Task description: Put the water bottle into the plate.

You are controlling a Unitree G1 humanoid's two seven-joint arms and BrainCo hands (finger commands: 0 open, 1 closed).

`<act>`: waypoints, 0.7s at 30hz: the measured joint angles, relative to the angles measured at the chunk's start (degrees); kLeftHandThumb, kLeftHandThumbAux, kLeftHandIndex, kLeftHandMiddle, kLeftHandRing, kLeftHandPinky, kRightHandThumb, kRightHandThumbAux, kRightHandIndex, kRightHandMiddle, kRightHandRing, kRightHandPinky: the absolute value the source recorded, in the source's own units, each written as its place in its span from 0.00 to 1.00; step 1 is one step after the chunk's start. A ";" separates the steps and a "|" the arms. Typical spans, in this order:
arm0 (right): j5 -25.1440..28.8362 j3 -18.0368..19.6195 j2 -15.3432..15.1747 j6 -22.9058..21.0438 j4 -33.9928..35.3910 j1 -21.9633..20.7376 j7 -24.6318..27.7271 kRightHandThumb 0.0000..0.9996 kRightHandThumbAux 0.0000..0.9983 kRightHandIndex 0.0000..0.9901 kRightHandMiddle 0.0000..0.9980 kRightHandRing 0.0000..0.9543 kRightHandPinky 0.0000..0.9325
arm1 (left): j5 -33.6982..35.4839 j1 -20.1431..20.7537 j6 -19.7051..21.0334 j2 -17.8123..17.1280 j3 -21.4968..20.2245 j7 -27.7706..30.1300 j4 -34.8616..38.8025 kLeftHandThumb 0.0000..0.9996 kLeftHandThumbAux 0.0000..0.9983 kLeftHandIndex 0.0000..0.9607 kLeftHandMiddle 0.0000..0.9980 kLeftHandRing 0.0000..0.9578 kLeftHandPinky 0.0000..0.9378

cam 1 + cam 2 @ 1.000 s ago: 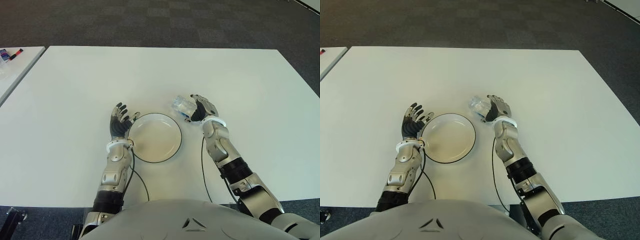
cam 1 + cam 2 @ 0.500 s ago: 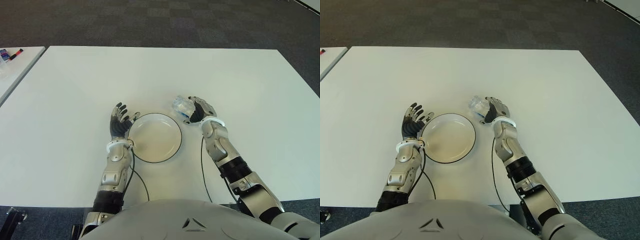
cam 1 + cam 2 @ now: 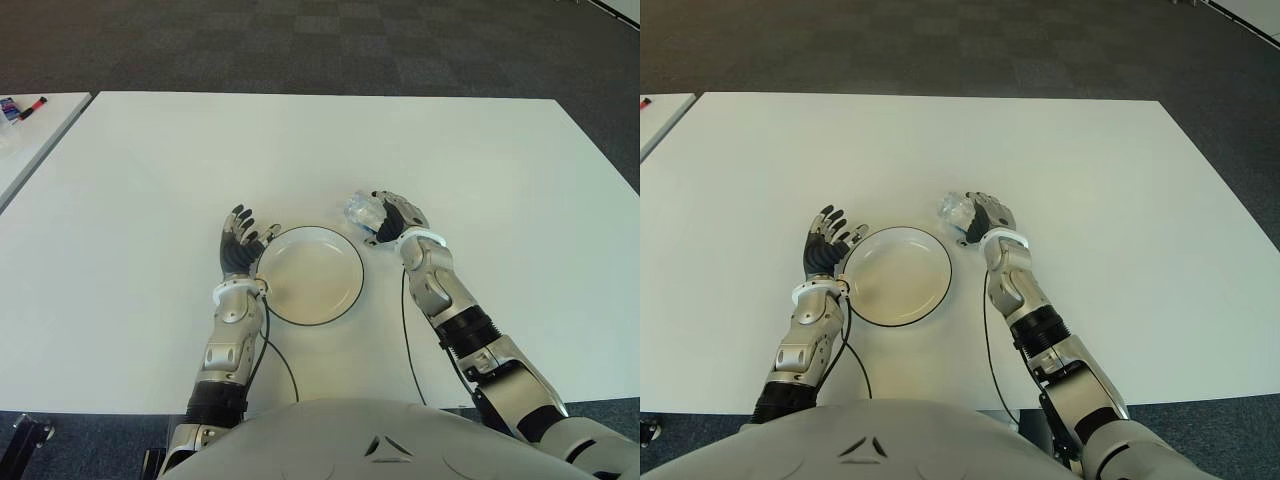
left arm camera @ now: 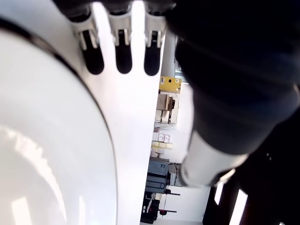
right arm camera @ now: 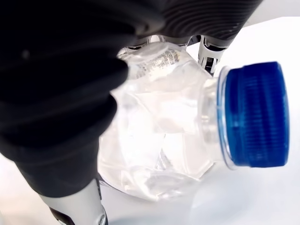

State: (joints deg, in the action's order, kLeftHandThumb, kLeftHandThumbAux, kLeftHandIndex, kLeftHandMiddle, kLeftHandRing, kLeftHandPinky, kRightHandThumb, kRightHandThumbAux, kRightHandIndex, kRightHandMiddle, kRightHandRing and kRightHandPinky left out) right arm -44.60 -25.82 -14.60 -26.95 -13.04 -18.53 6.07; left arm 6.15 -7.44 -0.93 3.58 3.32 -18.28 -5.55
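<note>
A crumpled clear water bottle [image 3: 361,211] with a blue cap [image 5: 255,115] lies on the white table [image 3: 470,170], just off the far right rim of the plate. My right hand [image 3: 389,219] is curled over it from the right; in the right wrist view the thumb and fingers [image 5: 56,117] wrap the bottle's [image 5: 157,140] body. The white, dark-rimmed plate [image 3: 312,272] holds nothing and sits in front of me between the hands. My left hand [image 3: 240,244] shows at the plate's left rim with its fingers spread and nothing in them.
A second white table [image 3: 25,140] stands at the far left with small items [image 3: 20,107] on it. Black cables [image 3: 405,340] trail from both wrists toward my body. Dark carpet [image 3: 320,40] lies beyond the far edge.
My right hand has shifted slightly left. The left hand and plate have not moved.
</note>
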 measured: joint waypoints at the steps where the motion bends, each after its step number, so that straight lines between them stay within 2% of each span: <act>1: 0.01 0.00 0.01 0.04 -0.02 -0.01 0.00 0.91 0.88 0.00 0.00 0.00 0.00 | 0.00 0.00 0.00 0.00 0.00 0.00 0.01 0.07 0.91 0.15 0.17 0.16 0.19; 21: -0.06 -0.19 0.56 0.39 -1.25 -1.25 0.05 0.94 0.86 0.00 0.00 0.00 0.00 | -0.02 -0.02 0.11 0.02 0.02 -0.69 0.23 0.06 0.92 0.14 0.16 0.15 0.19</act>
State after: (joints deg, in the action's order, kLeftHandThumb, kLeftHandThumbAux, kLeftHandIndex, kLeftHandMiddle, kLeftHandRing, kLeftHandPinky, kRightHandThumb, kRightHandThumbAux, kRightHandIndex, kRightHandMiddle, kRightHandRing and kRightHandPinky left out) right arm -44.66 -26.01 -14.03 -26.55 -14.28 -19.78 6.11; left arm 6.14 -7.45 -0.82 3.60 3.34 -18.97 -5.31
